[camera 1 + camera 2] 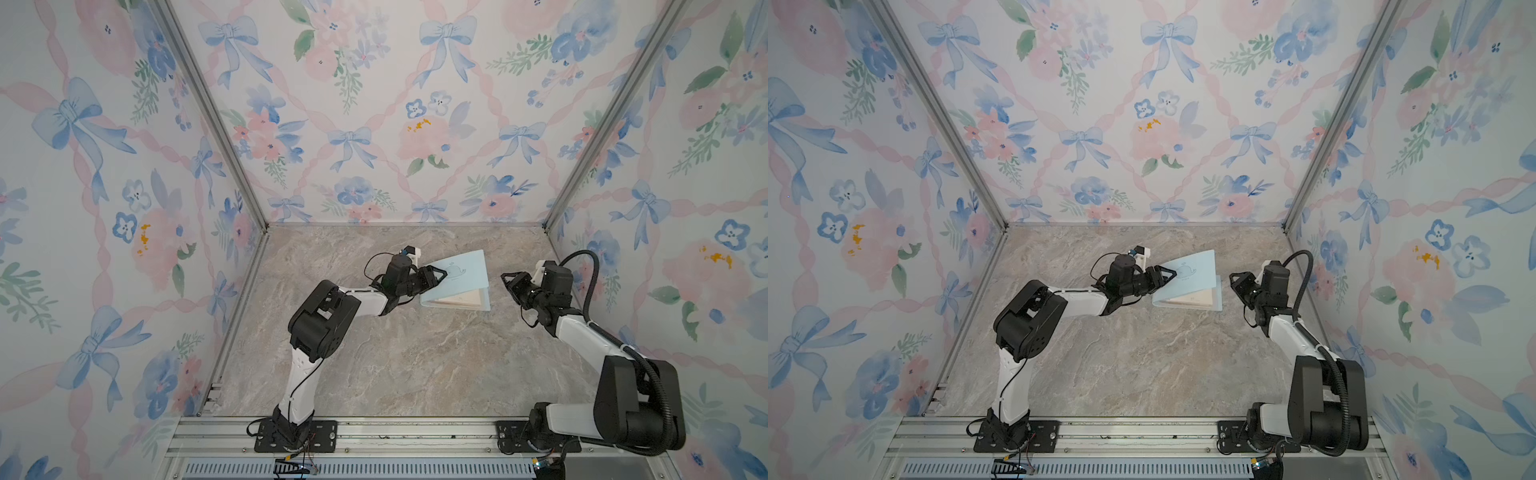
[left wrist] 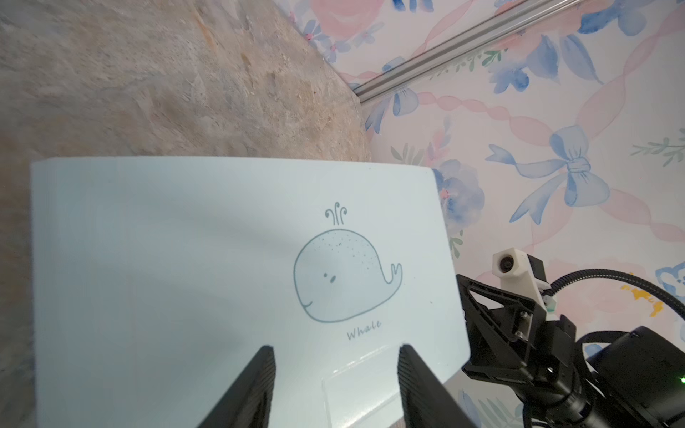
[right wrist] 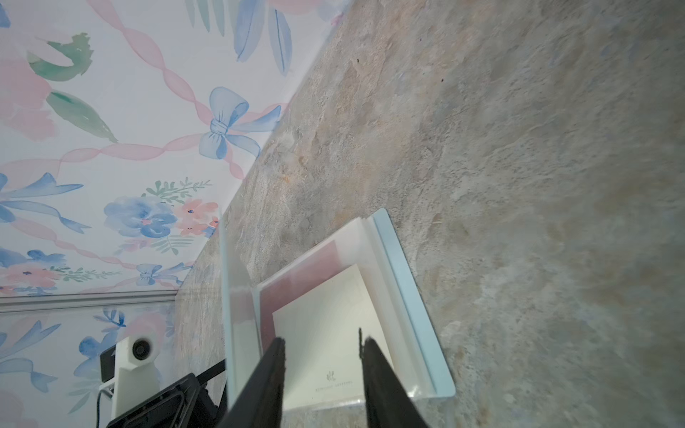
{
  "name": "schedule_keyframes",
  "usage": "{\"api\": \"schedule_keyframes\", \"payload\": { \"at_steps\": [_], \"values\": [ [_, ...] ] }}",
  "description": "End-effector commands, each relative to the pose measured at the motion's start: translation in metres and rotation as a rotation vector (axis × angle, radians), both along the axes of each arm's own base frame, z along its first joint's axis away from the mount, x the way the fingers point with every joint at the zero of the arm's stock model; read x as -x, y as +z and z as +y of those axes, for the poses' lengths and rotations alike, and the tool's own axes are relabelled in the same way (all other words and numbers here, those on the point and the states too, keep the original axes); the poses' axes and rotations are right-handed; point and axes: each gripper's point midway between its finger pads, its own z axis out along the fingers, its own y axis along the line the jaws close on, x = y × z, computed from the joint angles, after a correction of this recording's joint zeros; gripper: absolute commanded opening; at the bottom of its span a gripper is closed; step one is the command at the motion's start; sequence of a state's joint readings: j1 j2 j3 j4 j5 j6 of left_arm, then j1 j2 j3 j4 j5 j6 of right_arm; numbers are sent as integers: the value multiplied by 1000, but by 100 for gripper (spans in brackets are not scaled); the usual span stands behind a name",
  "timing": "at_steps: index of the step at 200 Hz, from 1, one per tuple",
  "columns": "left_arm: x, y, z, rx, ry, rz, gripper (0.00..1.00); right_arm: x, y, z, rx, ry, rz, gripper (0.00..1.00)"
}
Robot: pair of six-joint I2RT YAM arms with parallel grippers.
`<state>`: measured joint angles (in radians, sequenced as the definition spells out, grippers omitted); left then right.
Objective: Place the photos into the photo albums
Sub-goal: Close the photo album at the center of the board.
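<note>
A cream rectangular card (image 3: 326, 352) and a red card (image 3: 296, 274) lie sleeved in the pale blue whale-cover album (image 1: 469, 286). None show loose, so only closing seems left. The left gripper (image 1: 441, 274), at the raised cover (image 2: 222, 241), and the right gripper (image 1: 506, 282) both gape empty.

album cover (image 2: 166, 259): matt paper | sleeves (image 3: 385, 281): glossy clear plastic | table (image 1: 395, 353): matt stone-look

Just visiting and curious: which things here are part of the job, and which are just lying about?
Job: pale blue whale album; cream card and pinkish-red card inside it; left gripper; right gripper.
Just there: marbled tabletop; floral walls; metal frame.
</note>
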<state>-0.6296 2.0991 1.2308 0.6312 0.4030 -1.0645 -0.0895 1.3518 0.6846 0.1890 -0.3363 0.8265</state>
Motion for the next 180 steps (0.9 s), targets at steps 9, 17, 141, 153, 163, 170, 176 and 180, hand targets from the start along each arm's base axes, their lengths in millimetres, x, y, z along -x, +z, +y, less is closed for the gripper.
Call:
{"api": "schedule_keyframes", "payload": {
  "at_steps": [9, 17, 141, 153, 163, 170, 176, 180],
  "values": [
    [-10, 15, 9, 12, 35, -28, 56, 1, -2, 2, 21, 38, 12, 36],
    [-11, 17, 13, 10, 44, -34, 56, -1, -2, 2, 26, 42, 10, 36],
    [-24, 39, 53, -43, 125, -96, 57, -13, 9, -4, 151, 93, 13, 38],
    [-25, 41, 59, -52, 140, -106, 57, -13, 10, -5, 156, 91, 18, 38],
    [-25, 44, 66, -62, 155, -116, 57, -13, 11, -5, 191, 112, 10, 38],
    [-24, 43, 72, -70, 164, -116, 57, -13, 11, -5, 199, 117, 13, 38],
    [-24, 43, 76, -76, 171, -119, 57, -13, 12, -5, 207, 122, 11, 38],
    [-23, 43, 80, -80, 174, -120, 57, -13, 13, -5, 213, 126, 8, 38]
  ]
}}
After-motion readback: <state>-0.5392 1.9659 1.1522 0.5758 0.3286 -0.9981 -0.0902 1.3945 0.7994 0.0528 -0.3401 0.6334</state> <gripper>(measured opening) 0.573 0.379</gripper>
